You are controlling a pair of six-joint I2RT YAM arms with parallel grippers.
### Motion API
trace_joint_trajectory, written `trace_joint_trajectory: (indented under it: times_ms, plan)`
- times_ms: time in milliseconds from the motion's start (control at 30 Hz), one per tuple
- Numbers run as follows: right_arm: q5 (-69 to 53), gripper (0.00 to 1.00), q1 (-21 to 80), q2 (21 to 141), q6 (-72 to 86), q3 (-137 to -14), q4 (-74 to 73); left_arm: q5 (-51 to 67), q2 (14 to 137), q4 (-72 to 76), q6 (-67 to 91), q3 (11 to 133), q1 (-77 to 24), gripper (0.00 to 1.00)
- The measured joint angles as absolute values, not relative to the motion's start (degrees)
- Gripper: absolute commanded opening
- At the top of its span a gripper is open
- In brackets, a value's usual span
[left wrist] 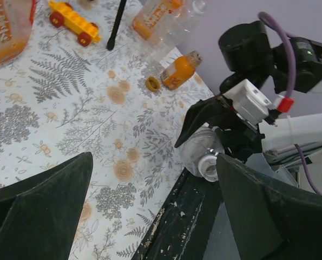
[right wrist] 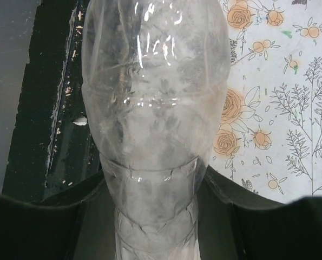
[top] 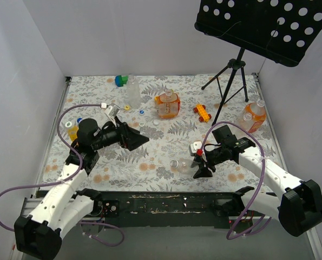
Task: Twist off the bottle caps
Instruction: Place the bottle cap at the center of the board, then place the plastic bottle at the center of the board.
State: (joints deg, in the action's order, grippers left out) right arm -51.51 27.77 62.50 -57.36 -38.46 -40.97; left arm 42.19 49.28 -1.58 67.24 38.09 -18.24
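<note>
Your left gripper hangs over the flowered table, its fingers spread wide with nothing between them. Your right gripper pinches 1 clear bottle by the table's near edge, held sideways with its neck toward the left gripper. Loose caps lie farther back, near a tall clear bottle and a squat orange bottle

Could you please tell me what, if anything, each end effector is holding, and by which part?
The right end effector clamps a clear bottle around its body; the left end effector is open and holds nothing.
</note>
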Motion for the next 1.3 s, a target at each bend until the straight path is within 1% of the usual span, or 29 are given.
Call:
trace_joint_trajectory:
  times_ms: [167,367,467,567,933,1300]
  plan:
    - [-51.72,0.07,27.77,62.52,-56.93,-38.46,-40.25,44.31,42.26,2.55,68.66,34.09,-21.45,0.98]
    - [-52.18,0.07,27.77,62.74,-56.88,-38.46,-40.12,39.90,38.37,6.70,69.49,29.95,-32.27,0.98]
    - [-52.62,0.07,27.77,62.78,-56.88,-38.46,-40.12,36.29,38.59,9.26,69.56,27.94,-37.91,0.98]
    - [-52.75,0.07,27.77,62.96,-56.90,-38.46,-40.14,33.39,38.94,12.08,69.95,25.78,-41.39,0.98]
    - [-52.88,0.07,27.77,63.07,-56.90,-38.46,-40.14,26.17,42.96,19.64,70.78,23.94,-49.08,0.98]
    - [-52.90,0.07,27.77,63.11,-56.93,-38.46,-40.14,22.33,48.07,26.11,70.72,23.05,-53.98,0.98]
